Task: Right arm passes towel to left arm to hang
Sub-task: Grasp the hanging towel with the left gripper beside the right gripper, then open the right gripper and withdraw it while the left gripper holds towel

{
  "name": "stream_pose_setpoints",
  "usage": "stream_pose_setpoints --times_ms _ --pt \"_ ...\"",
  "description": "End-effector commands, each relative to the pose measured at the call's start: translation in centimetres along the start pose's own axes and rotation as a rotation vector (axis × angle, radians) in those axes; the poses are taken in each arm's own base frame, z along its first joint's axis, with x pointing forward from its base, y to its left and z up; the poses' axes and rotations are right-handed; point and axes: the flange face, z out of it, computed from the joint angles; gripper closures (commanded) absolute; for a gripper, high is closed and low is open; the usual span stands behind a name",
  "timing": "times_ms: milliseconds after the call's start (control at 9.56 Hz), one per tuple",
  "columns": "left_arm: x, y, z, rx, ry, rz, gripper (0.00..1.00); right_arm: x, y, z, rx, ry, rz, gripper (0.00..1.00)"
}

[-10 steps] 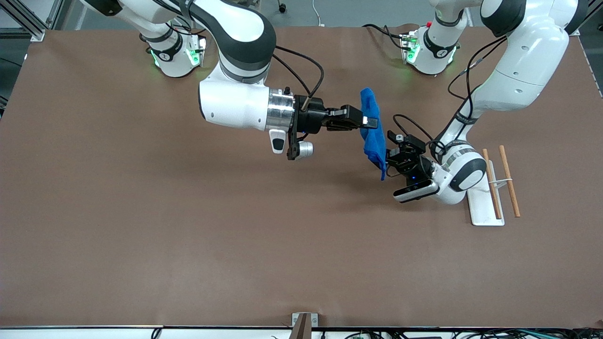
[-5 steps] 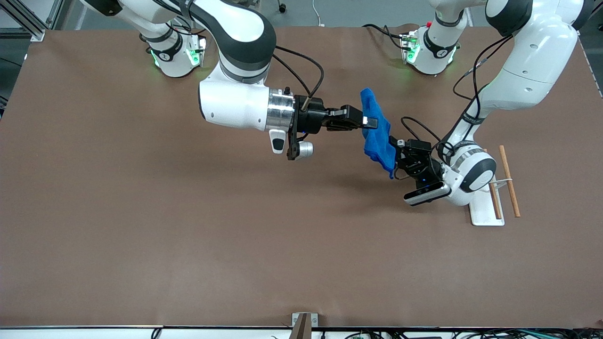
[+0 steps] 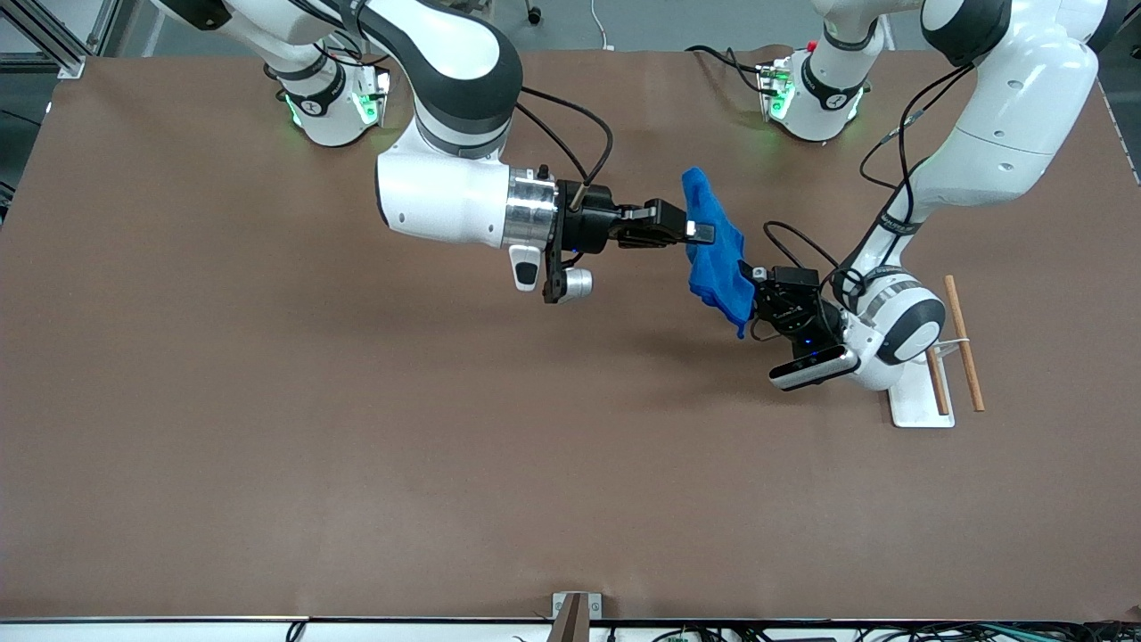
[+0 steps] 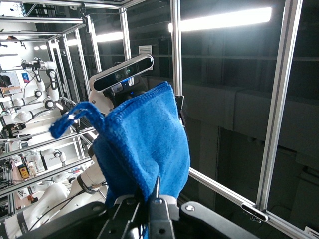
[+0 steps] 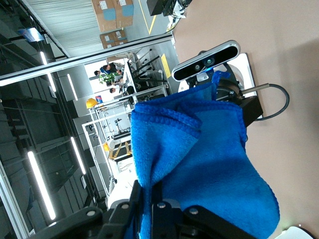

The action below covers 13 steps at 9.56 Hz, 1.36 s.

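Front view: towel (image 3: pixel 713 259) stretched in the air between both jaws, right gripper (image 3: pixel 700 232) clenched on its upper part, left gripper (image 3: pixel 747 299) now clamped on the lower edge and drawn slightly toward the rack (image 3: pixel 918 406) on the counter (image 3: pixel 267 401).

Left wrist view: cloth pinched, loop (image 4: pixel 75 118) free.

Right wrist view: cloth clenched. Handover seemingly awaiting release.

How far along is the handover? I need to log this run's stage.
Done: the right gripper has lifted the towel off the table and brought it to the left arm. In hand: the left gripper is shut on the towel's lower edge while the right is also shut on it, so both hold it. Left: the right gripper's release, then hanging it, probably on the wooden rack toward the left arm's end.
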Motion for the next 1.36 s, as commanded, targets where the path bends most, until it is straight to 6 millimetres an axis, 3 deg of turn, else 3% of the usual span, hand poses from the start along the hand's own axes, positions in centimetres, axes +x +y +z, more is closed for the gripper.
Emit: stream_pose_setpoints --times_ms 0,209,314,523,733,1047,1256 --pt "0.1 0.6 -0.6 0.034 0.014 -0.047 1.00 1.2 0.7 -0.8 0.001 0.008 0.013 0.00" --pt "0.8 1.6 -1.2 0.049 0.017 -0.050 1.00 3.2 1.4 -4.5 -0.039 0.068 -0.003 0.00" --pt "1.2 3.2 -1.3 0.064 0.015 -0.090 1.00 3.9 1.6 -7.1 -0.120 0.071 -0.073 0.00" --pt "2.3 6.7 -1.6 0.133 0.003 -0.189 1.00 6.8 2.2 -13.6 -0.346 0.001 -0.221 0.00" --pt "3.4 9.5 -2.2 0.229 -0.007 -0.265 1.00 9.1 4.4 -19.7 -0.589 -0.044 -0.283 0.00" --pt "5.2 13.8 -1.5 0.456 0.096 -0.446 1.00 12.4 7.3 -31.9 -0.822 0.001 -0.179 0.00" --pt "7.2 15.8 -1.9 0.675 0.134 -0.515 1.00 12.8 6.7 -37.7 -1.021 0.094 -0.219 0.00"
